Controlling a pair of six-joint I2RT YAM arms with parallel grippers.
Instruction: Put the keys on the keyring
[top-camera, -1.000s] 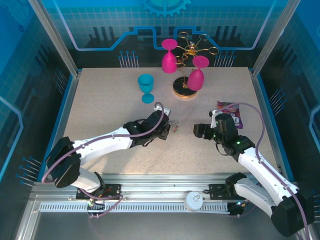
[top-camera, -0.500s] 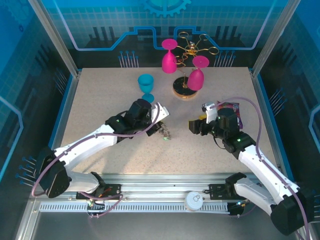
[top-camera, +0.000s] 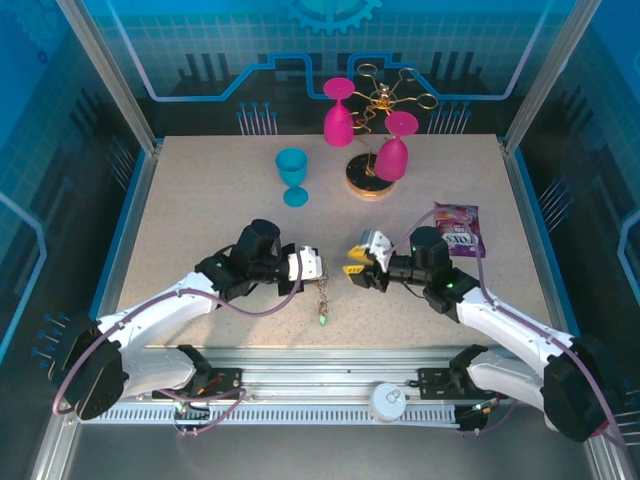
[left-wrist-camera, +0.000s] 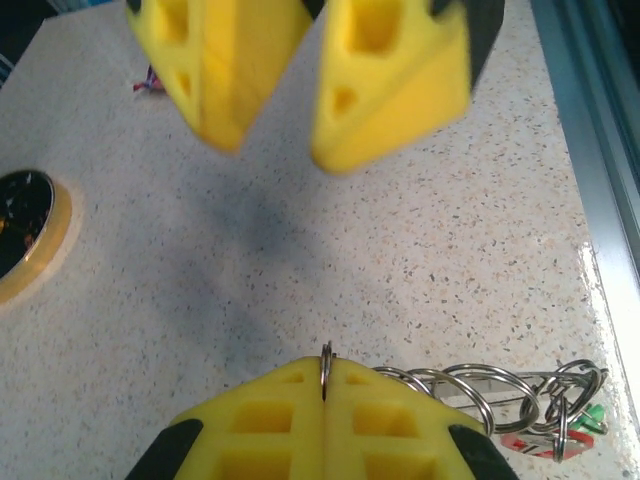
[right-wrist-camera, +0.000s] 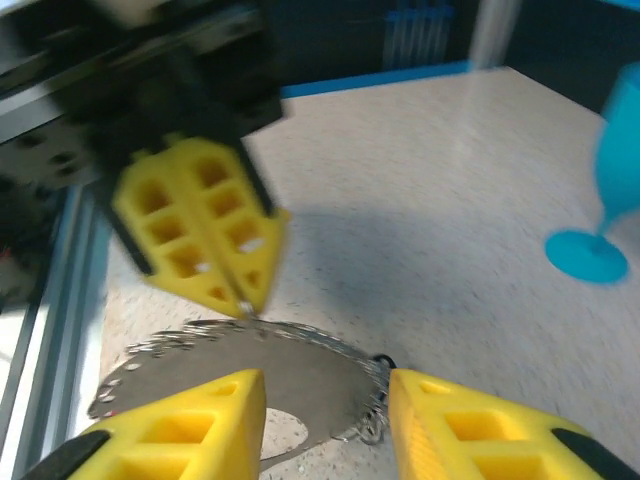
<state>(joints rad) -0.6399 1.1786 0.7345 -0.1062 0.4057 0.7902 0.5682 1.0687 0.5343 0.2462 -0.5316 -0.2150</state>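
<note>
My L gripper (top-camera: 314, 270) is pressed tight together, clamped on the ring (left-wrist-camera: 325, 360). The ring shows edge-on as a thin wire standing up from the seam btwn my pads (left-wrist-camera: 270, 420). From the same pinch a chain (left-wrist-camera: 470, 385) of silvery links runs off to the right. The keys (left-wrist-camera: 560, 435) bunch at its far end, one green head and one red, close to the metal edge of the table (left-wrist-camera: 450, 230). Can't tell if they touch the top. In the top view the chain hangs down from my L tips w/ the green key lowest.

My R gripper (top-camera: 354, 262) faces the L one tip to tip, near but not touching. Its fingers stand apart w/ a clear gap. In the R wrist view the ring is a blurred grey loop lying in that gap, right under my closed L tips. Can't tell if the R fingers touch it.

Blue goblet (top-camera: 292, 175) stands beyond my L arm. Gold rack (top-camera: 385, 100) w/ two pink goblets (top-camera: 338, 112) is at the back. Snack pack (top-camera: 458, 228) lies just beside my R arm.
</note>
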